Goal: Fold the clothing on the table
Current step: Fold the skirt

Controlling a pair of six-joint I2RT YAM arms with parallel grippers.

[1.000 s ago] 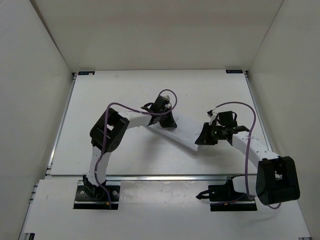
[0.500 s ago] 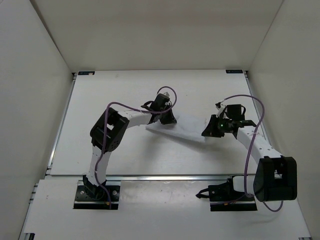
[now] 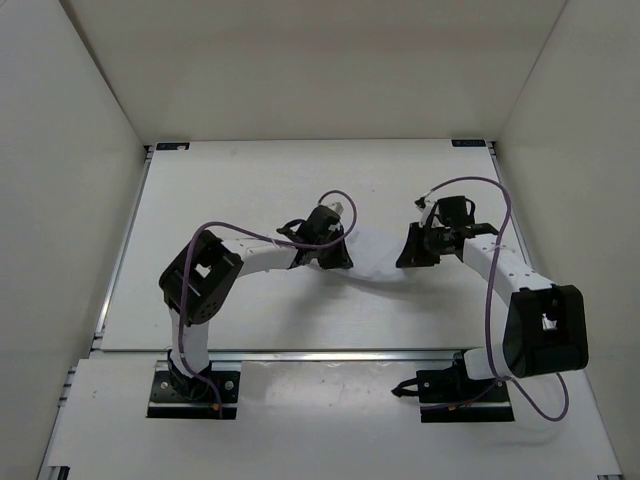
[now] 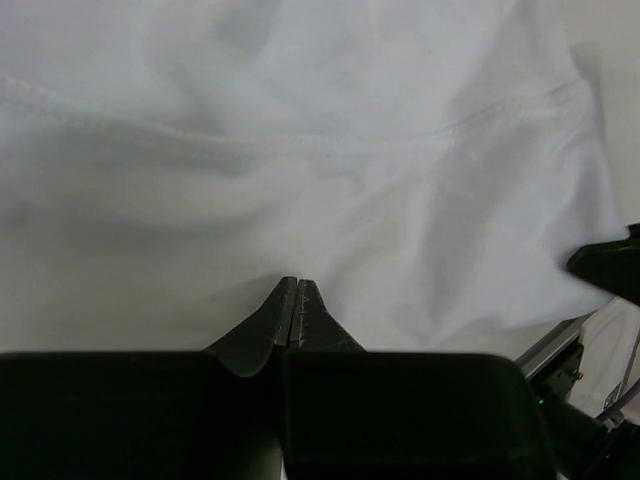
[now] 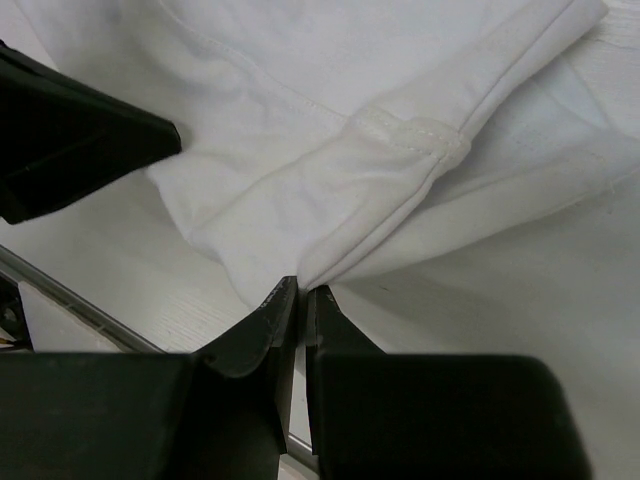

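Clothing: the clothing (image 3: 372, 268) is a plain white garment lying on the bench (image 3: 240, 180). It spans the gap between the two sets of fingers. From above it is hard to pick out, white on white.
Fabric, left wrist view: the clothing (image 4: 300, 150) fills nearly the whole view. It is soft and wrinkled, with a stitched seam (image 4: 330, 143) curving across it.
Fabric, right wrist view: a folded hem band (image 5: 470, 95) with a stitched end lies over flatter layers of the clothing (image 5: 300, 190).
Left fingers: the left fingers (image 3: 333, 256) are partway along the clothing. They are pressed together with no gap, their tips nipped on a pucker of the fabric.
Right fingers: the right fingers (image 3: 412, 248) are at the right end of the clothing. Only a thin slit shows between them, and the edge of a fold is caught at their tips.
Height of held ends: I cannot tell whether the pinched parts of the clothing are clear of the bench.
Left arm: the left arm (image 3: 200, 285) comes to the clothing from the near left, elbow bent, with a purple cable (image 3: 335, 200) looping above the wrist.
Right arm: the right arm (image 3: 520, 300) comes to the clothing from the near right, its own cable arching over it.
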